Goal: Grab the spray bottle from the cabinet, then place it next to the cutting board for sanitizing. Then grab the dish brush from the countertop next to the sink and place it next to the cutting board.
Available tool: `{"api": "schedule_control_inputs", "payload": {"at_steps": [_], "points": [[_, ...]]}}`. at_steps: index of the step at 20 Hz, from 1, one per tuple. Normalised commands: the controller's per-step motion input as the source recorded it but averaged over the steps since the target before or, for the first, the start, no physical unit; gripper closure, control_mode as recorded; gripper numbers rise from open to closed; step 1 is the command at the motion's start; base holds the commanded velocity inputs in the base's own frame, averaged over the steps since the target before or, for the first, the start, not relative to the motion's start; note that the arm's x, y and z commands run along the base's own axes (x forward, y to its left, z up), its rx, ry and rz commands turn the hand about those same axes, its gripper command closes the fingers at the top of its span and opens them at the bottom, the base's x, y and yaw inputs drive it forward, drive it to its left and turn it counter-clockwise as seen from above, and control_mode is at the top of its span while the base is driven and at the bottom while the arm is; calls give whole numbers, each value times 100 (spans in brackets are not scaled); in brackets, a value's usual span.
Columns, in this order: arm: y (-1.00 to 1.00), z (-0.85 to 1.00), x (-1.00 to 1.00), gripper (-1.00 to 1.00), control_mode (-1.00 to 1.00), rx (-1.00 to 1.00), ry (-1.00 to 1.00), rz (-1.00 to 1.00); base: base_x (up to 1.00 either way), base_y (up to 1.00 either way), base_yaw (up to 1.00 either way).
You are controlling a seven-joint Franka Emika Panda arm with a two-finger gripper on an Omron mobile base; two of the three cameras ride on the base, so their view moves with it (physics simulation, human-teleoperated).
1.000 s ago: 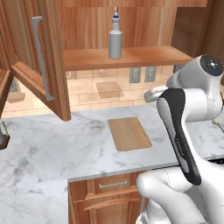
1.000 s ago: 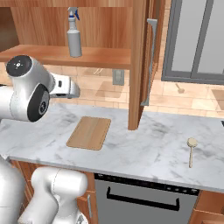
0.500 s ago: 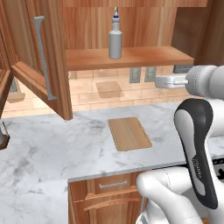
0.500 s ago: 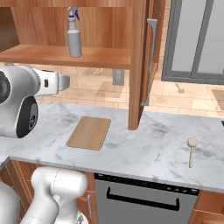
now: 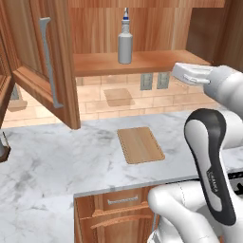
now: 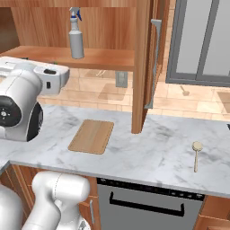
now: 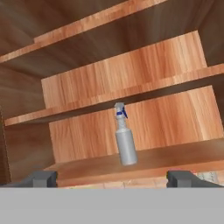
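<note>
The grey spray bottle [image 5: 125,42] [image 6: 76,38] with its white nozzle and blue band stands upright on the open cabinet's shelf [image 5: 142,60] [image 6: 94,56]. In the hand view the spray bottle [image 7: 125,143] sits straight ahead, centred between my two fingertips [image 7: 41,178] and still some way off. My gripper [image 7: 113,179] [image 5: 176,72] [image 6: 66,74] is open and empty, at shelf height in front of the cabinet. The cutting board [image 5: 140,144] [image 6: 92,136] lies flat on the marble countertop [image 5: 52,163] [image 6: 152,150]. The dish brush [image 6: 196,154] lies to the right. The sink is out of view.
The cabinet door [image 5: 45,61] [image 6: 144,63] hangs open, swung out over the counter, its grey bar handle facing out. My own white arm [image 5: 209,156] rises right of the board. Wall outlets [image 5: 154,80] sit under the shelf. A dark oven front [image 6: 148,206] is below the counter.
The hand has risen from below shelf level to shelf height and now points at the bottle. The bottle, board and brush have not moved.
</note>
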Motion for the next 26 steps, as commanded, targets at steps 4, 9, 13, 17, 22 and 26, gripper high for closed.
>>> {"api": "schedule_control_inputs", "payload": {"at_steps": [4,9,13,17,22,26], "points": [[8,32,41,-100,-100,4,-21,0,0,0,0],[21,42,36,-100,-100,-2,0,-1,0,0,0],[1,41,34,-100,-100,-2,11,0,0,0,0],[0,27,53,-100,-100,-2,24,0,0,0,0],[0,12,43,-100,-100,-2,20,0,0,0,0],[0,0,43,-100,-100,-9,12,0,0,0,0]]}}
